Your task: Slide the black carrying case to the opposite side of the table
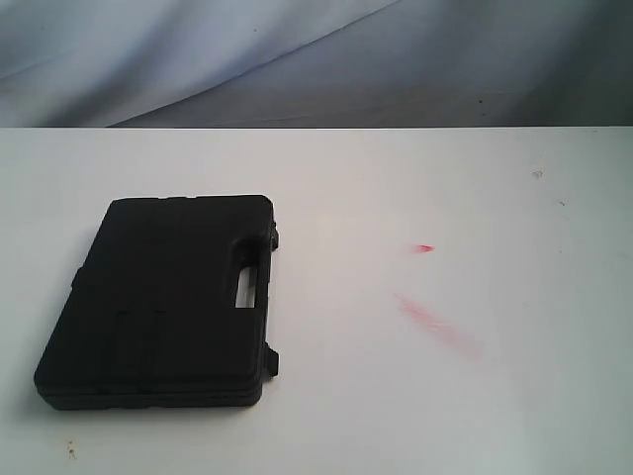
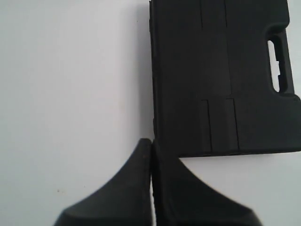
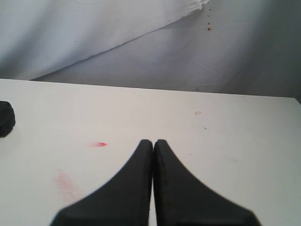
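Exterior view is showing the black carrying case (image 1: 163, 302) lying flat and closed on the left part of the white table (image 1: 465, 406). Its handle slot (image 1: 247, 282) is facing the middle, where faint red smudges (image 1: 435, 322) are marking the bare surface. Neither arm is appearing in this view. Seen from the left wrist, the left gripper (image 2: 151, 141) is hanging over the table with its fingers pressed together and holding nothing. Its tips are lining up with the case's side edge near a corner; whether they are touching it is not clear. Seen from the right wrist, the right gripper (image 3: 153, 141) is likewise pressed together and empty. It is pointing over open tabletop toward the grey backdrop cloth (image 3: 117, 42), with only a corner of the case peeking in at the frame's edge. Judging by where the case is sitting, the slide is looking not yet begun. The whole crossing to the right side is waiting to be done, and the left gripper is appearing the better placed to be pushing against the case's outer side.
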`<state>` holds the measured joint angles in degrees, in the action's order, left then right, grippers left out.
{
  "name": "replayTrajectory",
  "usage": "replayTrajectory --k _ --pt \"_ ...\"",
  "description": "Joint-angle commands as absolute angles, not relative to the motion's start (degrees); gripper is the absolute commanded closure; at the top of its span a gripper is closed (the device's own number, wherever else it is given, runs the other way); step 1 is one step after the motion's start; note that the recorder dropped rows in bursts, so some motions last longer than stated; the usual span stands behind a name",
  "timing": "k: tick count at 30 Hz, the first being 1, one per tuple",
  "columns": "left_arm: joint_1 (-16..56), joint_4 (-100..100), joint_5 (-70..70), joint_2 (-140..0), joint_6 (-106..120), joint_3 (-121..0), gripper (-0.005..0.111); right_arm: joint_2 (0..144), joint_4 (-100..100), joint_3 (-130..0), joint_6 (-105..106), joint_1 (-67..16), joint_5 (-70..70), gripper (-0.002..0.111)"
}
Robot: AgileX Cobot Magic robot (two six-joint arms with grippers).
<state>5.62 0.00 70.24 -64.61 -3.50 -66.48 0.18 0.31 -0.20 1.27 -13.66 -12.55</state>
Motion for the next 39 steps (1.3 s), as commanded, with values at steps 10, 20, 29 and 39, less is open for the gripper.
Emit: replayTrajectory --k 10,20,29,39 --pt "9.10 -6.95 69.96 -73.69 -5.60 -72.29 0.107 0.00 0.70 0.00 1.24 -13.24 -12.71 0.108" --pt "20.03 -6.70 62.37 -81.04 -12.19 -72.29 0.107 0.00 0.70 0.00 1.24 -13.24 -12.71 0.108" --pt "27.61 -6.70 55.16 -88.62 -15.61 -72.29 0.107 0.00 0.70 0.00 1.24 -13.24 -12.71 0.108" --pt "32.82 -6.91 45.50 -94.02 -20.75 -72.29 0.107 0.00 0.70 0.00 1.24 -13.24 -12.71 0.108"
